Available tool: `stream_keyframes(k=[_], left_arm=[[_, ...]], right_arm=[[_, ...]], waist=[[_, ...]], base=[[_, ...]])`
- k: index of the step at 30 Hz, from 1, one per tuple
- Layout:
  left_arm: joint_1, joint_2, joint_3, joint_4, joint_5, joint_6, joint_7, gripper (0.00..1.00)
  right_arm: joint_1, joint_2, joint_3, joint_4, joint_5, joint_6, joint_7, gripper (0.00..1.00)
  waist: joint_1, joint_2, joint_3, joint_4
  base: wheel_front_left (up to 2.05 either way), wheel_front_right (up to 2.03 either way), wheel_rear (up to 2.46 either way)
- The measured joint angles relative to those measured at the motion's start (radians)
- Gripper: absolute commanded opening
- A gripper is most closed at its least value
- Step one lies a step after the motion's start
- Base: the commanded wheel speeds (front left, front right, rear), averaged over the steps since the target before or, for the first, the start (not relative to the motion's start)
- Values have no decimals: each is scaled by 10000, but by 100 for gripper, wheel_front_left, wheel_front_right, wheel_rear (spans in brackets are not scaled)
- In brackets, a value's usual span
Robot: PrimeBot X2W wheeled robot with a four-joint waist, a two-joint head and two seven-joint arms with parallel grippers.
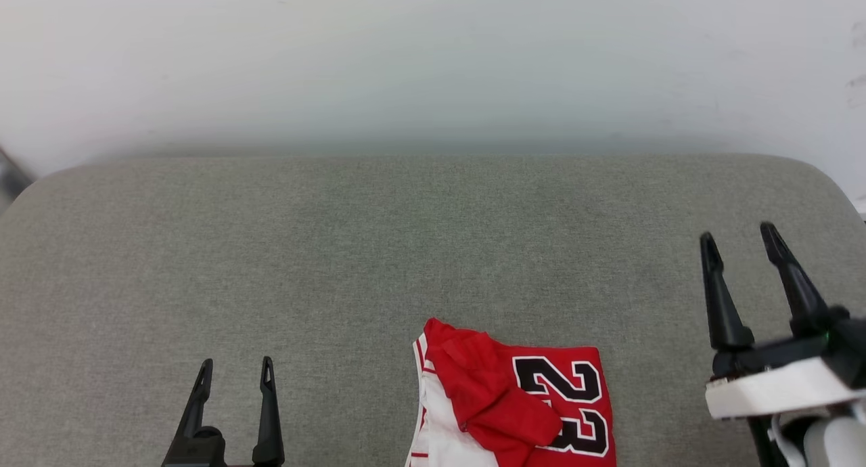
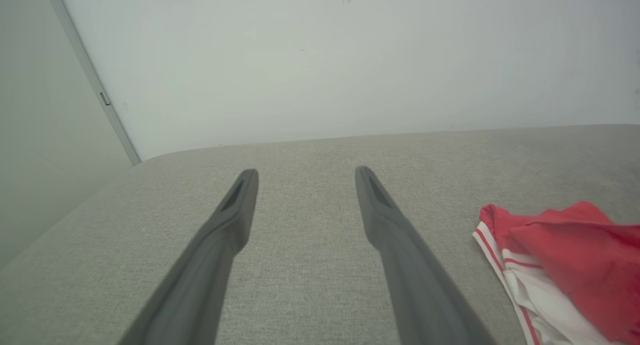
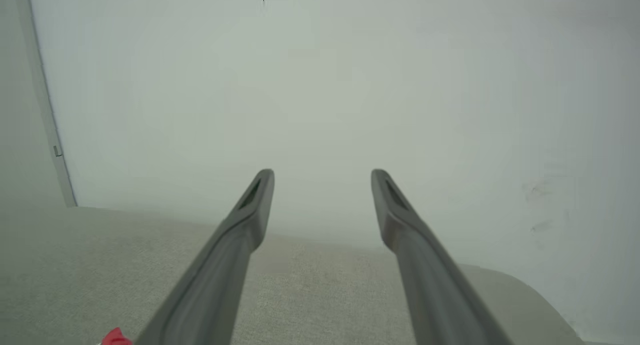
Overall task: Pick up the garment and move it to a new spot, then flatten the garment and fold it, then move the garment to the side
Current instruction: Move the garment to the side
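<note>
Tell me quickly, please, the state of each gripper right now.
Left gripper: open, holding nothing.
Right gripper: open, holding nothing.

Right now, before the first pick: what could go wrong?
1. The garment lies bunched on the grey surface, cut off by the head view's bottom edge; its unseen part might hang over and slip off when pulled.
2. A red fold overlaps the 23; the open left end effector or right end effector may pinch one layer only.
</note>
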Motion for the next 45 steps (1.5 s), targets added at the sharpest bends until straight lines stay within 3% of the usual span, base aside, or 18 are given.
stream_keyframes(k=[4, 9, 12, 16, 20, 27, 37, 43, 44, 45], left_arm=[[-11, -25, 19, 12, 4, -25, 0, 100], [-104, -61, 38, -13, 6, -36, 0, 100], [-211, -92, 44, -50, 6, -42, 0, 100], [-337, -121, 40, -63, 6, -77, 0, 100], [-491, -150, 27, -81, 8, -92, 0, 100], [-902, -184, 2, -127, 10, -115, 0, 100], [-1441, -226, -117, -94, 4, -159, 0, 100], [-1549, -255, -161, -77, -90, -102, 0, 100], [-1561, -257, -157, -79, -92, -88, 0, 100], [-1563, -263, -151, -77, -94, -67, 0, 100]], right_arm=[[-866, -926, 886, -33, 779, 0, 1450, 100], [-1341, -2182, 2075, 46, 3062, 0, 5248, 100], [-1540, -2834, 2295, -36, 4265, -2, 6961, 100], [-1526, -3476, 2454, 136, 5877, 0, 8930, 100], [-1339, -3693, 2535, 431, 6995, 0, 10182, 100], [-1060, -3557, 2801, 823, 8182, 0, 10941, 100], [-1366, -2851, 3940, 1620, 8847, 0, 10356, 100], [-1739, -2846, 4600, 2104, 9028, 0, 9967, 100], [-1801, -2903, 4721, 2130, 9033, 2, 9902, 37], [-1848, -2972, 4834, 2148, 9035, 2, 9812, 0]], waist=[[0, 0, 78, -17], [0, 0, 268, -22], [0, 0, 426, -14], [0, 0, 646, 15], [0, 0, 873, 77], [0, 0, 1371, 240], [0, 0, 2076, 605], [0, 0, 2284, 898], [0, 0, 2302, 941], [0, 0, 2311, 976]], base=[[0, 0, 0], [0, 0, 0], [0, 0, 0], [0, 0, 0], [0, 0, 0], [0, 0, 0], [0, 0, 0], [0, 0, 0], [0, 0, 0], [0, 0, 0]])
